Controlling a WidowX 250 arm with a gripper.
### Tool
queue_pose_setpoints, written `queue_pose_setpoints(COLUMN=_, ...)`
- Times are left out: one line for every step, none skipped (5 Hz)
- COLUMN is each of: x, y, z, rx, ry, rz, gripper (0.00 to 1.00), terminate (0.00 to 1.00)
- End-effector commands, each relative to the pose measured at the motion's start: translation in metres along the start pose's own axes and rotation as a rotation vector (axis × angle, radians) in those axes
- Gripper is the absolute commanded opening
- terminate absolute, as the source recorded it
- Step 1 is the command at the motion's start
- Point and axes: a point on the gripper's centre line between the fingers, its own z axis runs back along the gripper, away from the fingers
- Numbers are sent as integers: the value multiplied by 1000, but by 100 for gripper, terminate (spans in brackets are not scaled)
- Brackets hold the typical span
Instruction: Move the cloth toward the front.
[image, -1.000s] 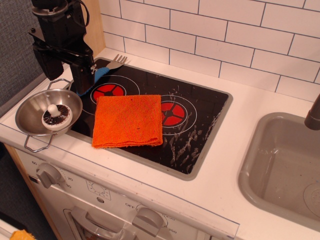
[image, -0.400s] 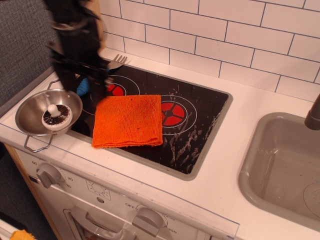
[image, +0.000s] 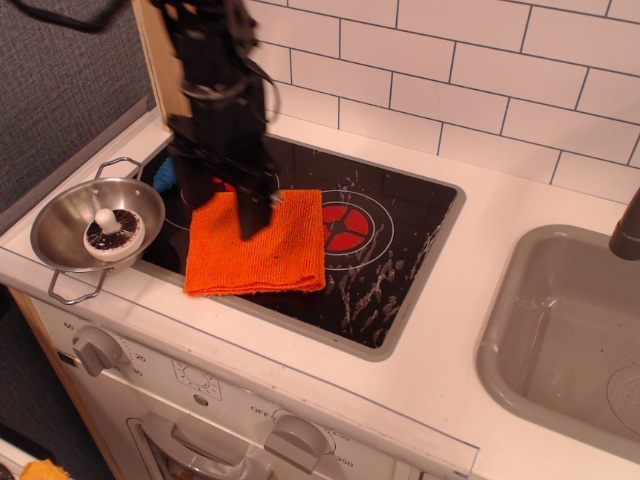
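Cloth (image: 256, 248) and pot (image: 92, 226) on stovetop (image: 400, 262)

A toy kitchen: stove (image: 400, 250), sink (image: 560, 340), white tiled wall (image: 480, 80).

My gripper (image: 232, 195) and arm are matte black throughout. The cloth (image: 257, 250) is bright orange with a fine ribbed knit pattern and a few small dark specks. The stovetop (image: 400, 240) is glossy black, framed in grey, marked with thin white rings around red segmented burner centres (image: 346, 228) and streaked with whitish smears toward its right side. The counter (image: 500, 200) is off-white. At the counter's left edge, the pot (image: 97, 225) is shiny silver, holding a white object with a dark underside. The sink (image: 570, 335) at the right edge is dull grey. The wall tiles (image: 450, 60) are white with grey grout lines. A blue item (image: 168, 175) shows beside my arm.
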Motion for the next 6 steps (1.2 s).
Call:
queue_pose_setpoints(x=14, y=-5, z=-30, rx=21, ry=-1, rz=3, gripper=100, terminate=0)
queue_pose_setpoints(x=16, y=-5, z=-42, rx=51, ry=5, rz=9, gripper=100, terminate=0)
queue_pose_setpoints(x=36, y=12, z=-38, rx=57, ry=-10, rz=41, gripper=100, terminate=0)
queue_pose_setpoints(x=76, y=29, z=-24, rx=40, ry=-87, rz=47, gripper=100, terminate=0)
queue_pose_setpoints(x=102, y=29, z=-17, rx=29, ry=-117, rz=20, gripper=100, terminate=0)
queue_pose_setpoints(x=113, y=27, z=-16, rx=28, ry=-129, rz=-9, gripper=100, terminate=0)
